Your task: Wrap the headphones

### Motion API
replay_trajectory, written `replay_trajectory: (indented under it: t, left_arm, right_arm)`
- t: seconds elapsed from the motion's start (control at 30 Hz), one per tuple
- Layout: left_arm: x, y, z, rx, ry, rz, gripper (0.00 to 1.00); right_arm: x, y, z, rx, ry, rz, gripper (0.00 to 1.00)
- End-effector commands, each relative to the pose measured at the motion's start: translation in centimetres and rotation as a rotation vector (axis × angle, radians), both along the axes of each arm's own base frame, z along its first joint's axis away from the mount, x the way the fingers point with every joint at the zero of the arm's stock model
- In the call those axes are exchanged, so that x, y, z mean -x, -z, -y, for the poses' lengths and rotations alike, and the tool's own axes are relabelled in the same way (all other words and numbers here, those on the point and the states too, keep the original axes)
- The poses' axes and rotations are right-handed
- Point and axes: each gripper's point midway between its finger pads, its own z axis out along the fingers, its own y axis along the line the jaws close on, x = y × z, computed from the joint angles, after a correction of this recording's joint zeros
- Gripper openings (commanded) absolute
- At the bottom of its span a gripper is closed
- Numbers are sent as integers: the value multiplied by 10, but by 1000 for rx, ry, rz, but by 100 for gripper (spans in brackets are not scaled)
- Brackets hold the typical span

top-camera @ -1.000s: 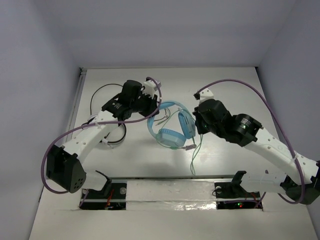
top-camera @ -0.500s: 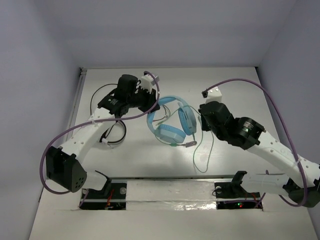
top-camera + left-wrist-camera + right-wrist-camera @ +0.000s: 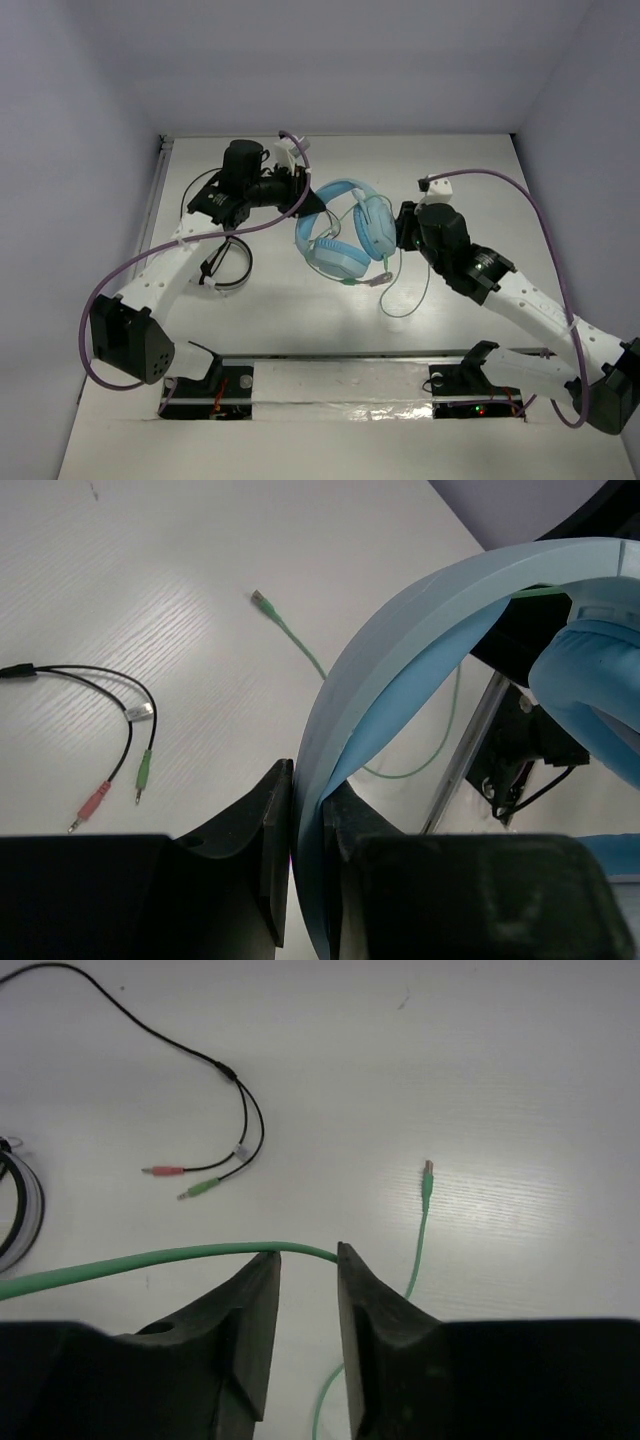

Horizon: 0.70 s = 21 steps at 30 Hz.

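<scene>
One pair of light blue headphones [image 3: 345,235] is held up above the middle of the table [image 3: 450,170], between the two arms. Its wide band is pinched between the fingers of the left gripper [image 3: 308,820], which are pressed against either face of the band, and the padded cups hang to the right of that grip. The thin pale green cable [image 3: 405,290] trails from the cups in a loose loop on the table toward the near edge. One stretch of it crosses the gap of the right gripper [image 3: 305,1270], whose fingers are spread wider than the cable and do not clamp it. A black cable [image 3: 215,1175] with pink and green plugs lies farther off, and the smaller black-and-white headset [image 3: 225,265] lies under the left arm.
</scene>
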Motion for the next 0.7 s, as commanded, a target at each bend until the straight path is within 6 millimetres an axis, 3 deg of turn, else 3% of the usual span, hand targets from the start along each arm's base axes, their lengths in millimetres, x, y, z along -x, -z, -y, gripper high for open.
replay_trajectory:
  t: [0.0,0.03,0.07,0.13,0.27,0.3,0.37,0.67]
  left_arm:
    - [6,-73,11,172,57,98,0]
    - [6,-77,11,180,49,99,0]
    - [6,-80,12,187,47,98,0]
    - [4,-93,11,210,27,110,0]
    - [-3,-114,4,234,-49,126,0]
    - [-2,-124,3,244,-54,136,0]
    - [-4,-136,-2,259,-84,142,0]
    - [-17,-187,-19,317,-178,193,0]
  right_arm:
    - [-14,-43,-17,-218,-69,169,39]
    - [-13,-55,-23,-267,-98,220,48]
    - [-13,-49,-25,-280,-121,227,51]
    - [-8,-58,-41,-341,-210,272,55]
    - [-15,-34,-47,-342,-223,239,55]
    - [-15,-20,-49,-336,-223,219,55]
    - [-22,-16,-47,-363,-226,228,56]
    - [-5,5,-84,-467,-428,204,58]
